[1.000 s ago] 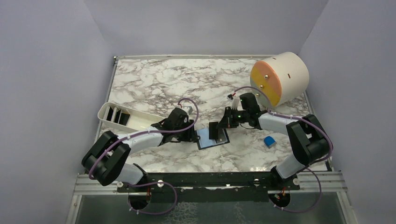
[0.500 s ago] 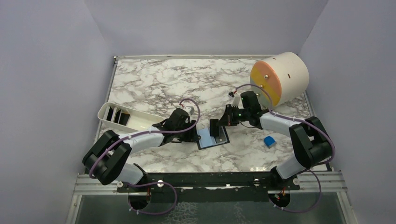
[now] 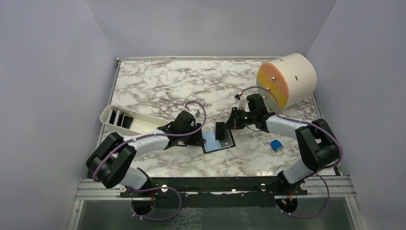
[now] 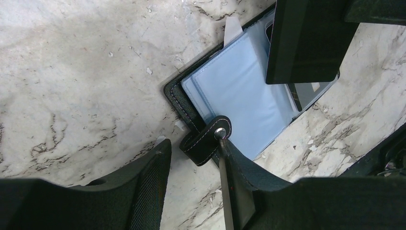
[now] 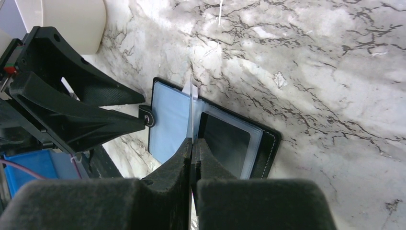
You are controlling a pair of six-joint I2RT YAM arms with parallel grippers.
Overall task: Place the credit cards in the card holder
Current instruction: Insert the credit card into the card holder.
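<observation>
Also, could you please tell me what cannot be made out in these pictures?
Right wrist: the card in the right hand shows edge-on, so its face is unseen.
Left wrist: that card covers part of the holder.
Top: the cards in the tray are too small to count.
Left wrist: whether the left hand touches the strap is unclear.

Left of card holder, credit cards apparently stand in tray.
</observation>
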